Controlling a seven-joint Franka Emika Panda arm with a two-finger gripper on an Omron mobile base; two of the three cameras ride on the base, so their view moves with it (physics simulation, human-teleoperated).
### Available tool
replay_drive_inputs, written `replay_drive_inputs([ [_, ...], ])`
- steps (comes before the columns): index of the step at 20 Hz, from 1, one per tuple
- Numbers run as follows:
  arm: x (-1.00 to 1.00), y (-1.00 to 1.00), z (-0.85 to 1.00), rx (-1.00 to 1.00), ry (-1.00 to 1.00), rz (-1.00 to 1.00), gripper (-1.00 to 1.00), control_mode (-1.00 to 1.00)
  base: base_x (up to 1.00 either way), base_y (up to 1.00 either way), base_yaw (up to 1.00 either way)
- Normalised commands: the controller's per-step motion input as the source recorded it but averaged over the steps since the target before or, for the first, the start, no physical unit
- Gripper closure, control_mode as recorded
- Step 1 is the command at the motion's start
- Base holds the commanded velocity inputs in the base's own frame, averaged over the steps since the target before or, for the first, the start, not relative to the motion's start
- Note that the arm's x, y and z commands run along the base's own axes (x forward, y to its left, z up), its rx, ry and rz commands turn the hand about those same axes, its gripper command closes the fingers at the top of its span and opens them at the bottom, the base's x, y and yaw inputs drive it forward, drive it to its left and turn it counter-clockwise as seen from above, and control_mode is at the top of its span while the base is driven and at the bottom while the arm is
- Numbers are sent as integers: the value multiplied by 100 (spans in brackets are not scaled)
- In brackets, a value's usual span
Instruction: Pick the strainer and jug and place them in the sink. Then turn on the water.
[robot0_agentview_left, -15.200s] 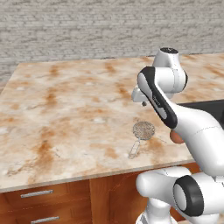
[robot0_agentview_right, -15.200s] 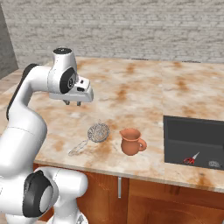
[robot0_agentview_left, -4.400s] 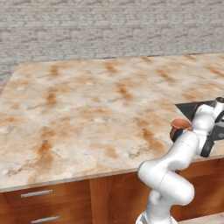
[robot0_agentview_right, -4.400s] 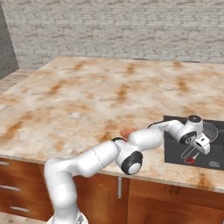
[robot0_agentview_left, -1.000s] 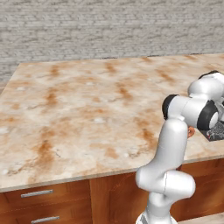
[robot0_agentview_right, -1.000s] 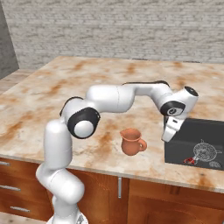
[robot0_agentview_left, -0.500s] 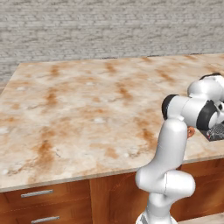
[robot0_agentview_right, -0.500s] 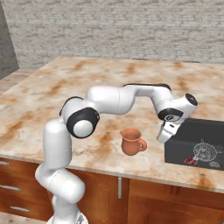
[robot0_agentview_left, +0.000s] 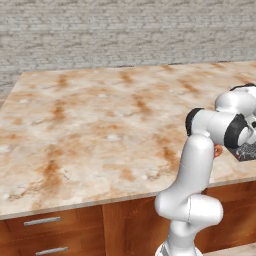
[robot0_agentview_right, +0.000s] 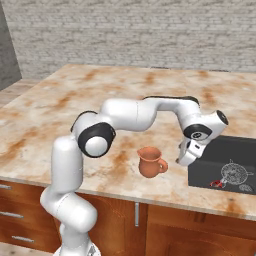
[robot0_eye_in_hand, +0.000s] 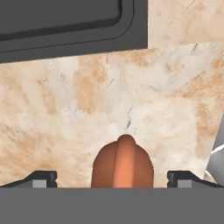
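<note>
Hand (robot0_agentview_right: 185, 156) of the white robot arm hangs low over the marble counter (robot0_agentview_right: 100, 95), between the jug and the left wall of the sink. Its two dark fingertips (robot0_eye_in_hand: 43, 178) stand wide apart at the bottom corners of the hand view, spread open with nothing between them. In that same view the jug's (robot0_eye_in_hand: 123, 166) rounded orange side rises at the bottom centre, in the line between the two tips, with bare marble beyond it and the dark rim of the sink (robot0_eye_in_hand: 70, 26) along the top.

From the right base view, the terracotta jug (robot0_agentview_right: 150, 161) stands upright on the counter near the front edge, its handle turned toward the hand, which sits just beside it to the right. I cannot tell whether they touch. Farther right, the dark rectangular sink (robot0_agentview_right: 220, 150) is set into the counter. The strainer (robot0_agentview_right: 235, 173) lies inside it, a round silver mesh bowl with its handle pointing toward the front of the basin.

From the left base view, the arm bends across the counter's right end, and a sliver of orange jug (robot0_agentview_left: 217, 151) shows behind its forearm. Beyond the counter stands a grey brick wall (robot0_agentview_right: 130, 30).
</note>
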Motion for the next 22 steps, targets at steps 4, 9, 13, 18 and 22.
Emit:
replay_drive_inputs([
  [4, -51, 20, -3, 2, 6, 2, -100, -100, 0, 0, 0],
  [9, -88, 23, 0, 0, 3, -6, -100, -100, 0, 0, 0],
  [13, -36, 70, 7, 0, 5, -12, -100, -100, 0, 0, 0],
  [18, 34, 38, 0, 0, -3, -18, -100, -100, 0, 0, 0],
  [22, 46, -5, 8, -2, 0, -12, -100, -100, 0, 0, 0],
])
